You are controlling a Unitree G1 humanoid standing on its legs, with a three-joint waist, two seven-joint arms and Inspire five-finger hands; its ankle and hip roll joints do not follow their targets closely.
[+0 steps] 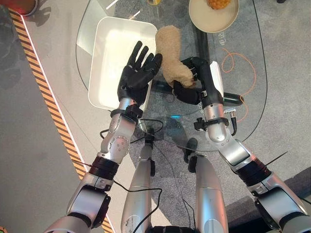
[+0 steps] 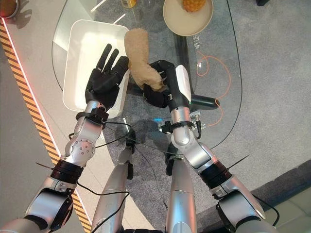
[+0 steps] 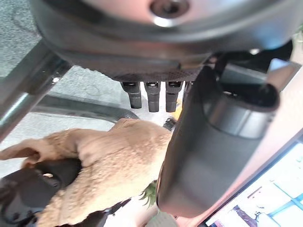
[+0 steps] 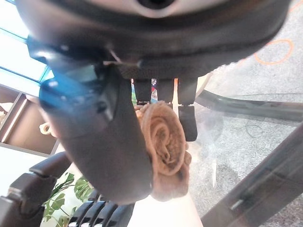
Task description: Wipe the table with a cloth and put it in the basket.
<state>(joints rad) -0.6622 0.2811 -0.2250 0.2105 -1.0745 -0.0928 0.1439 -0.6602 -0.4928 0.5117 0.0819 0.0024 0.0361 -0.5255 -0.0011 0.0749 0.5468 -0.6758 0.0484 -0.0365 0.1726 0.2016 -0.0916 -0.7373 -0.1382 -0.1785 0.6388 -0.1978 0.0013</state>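
Observation:
A tan fluffy cloth (image 1: 171, 54) is held up above the round glass table (image 1: 243, 87), just right of the white rectangular basket (image 1: 109, 63). My right hand (image 1: 192, 82) is shut on the cloth's near end, fingers curled round it; the right wrist view shows the cloth (image 4: 165, 146) rolled up between thumb and fingers. My left hand (image 1: 137, 73) hovers open, fingers straight, over the basket's right rim, right beside the cloth. The cloth (image 3: 109, 165) and the dark right hand (image 3: 33, 189) on it appear past my left hand's fingers.
A beige round plate (image 1: 214, 17) with a yellow-orange item sits at the table's far right. An orange cord (image 1: 238, 65) loops under the glass. A striped yellow-black line (image 1: 48, 97) runs along the floor to the left.

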